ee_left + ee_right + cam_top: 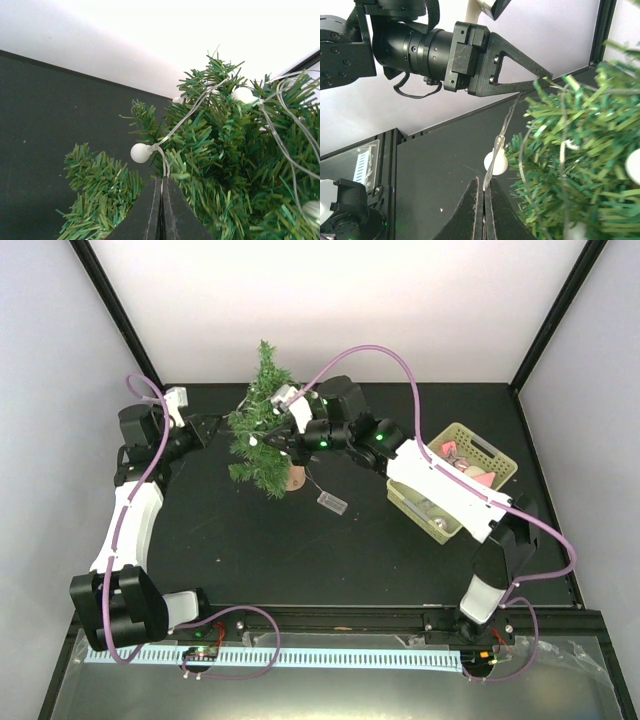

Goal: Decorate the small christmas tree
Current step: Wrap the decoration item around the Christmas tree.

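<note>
The small christmas tree (262, 430) stands at the back middle of the black table on its light-wood base (295, 478), leaning a little. A thin clear light string with white bulbs (140, 153) winds through its needles (225, 150). My left gripper (222, 424) is at the tree's left side, shut on the wire just below a bulb (161, 180). From the right, my right gripper (268, 440) reaches into the branches, shut on the same string (483, 182) by another bulb (495, 162). The string runs taut up to the left gripper's fingertips (547, 77).
A small clear battery box (332, 503) lies on the table in front of the tree, joined to the string. A yellow-green basket (497, 454) holding ornaments sits at the right, partly under the right arm. Black frame posts line the back corners.
</note>
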Robot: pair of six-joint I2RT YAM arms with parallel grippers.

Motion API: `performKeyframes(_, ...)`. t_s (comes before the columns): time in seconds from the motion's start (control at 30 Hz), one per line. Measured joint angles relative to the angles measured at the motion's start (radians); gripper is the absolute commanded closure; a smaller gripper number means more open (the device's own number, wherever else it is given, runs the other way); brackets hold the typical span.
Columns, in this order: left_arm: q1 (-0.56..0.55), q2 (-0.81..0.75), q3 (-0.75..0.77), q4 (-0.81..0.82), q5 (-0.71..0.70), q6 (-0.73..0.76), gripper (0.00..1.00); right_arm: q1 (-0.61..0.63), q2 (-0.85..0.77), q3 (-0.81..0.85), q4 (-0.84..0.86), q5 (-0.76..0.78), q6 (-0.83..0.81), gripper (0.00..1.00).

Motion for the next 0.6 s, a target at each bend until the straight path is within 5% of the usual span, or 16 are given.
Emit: performKeyframes(0.6,0.000,-0.001,-0.015,-0.007,0.059,-0.006,0.98,0.042,-0.103,-0.200,0.030,0.092,-0.010,0.99)
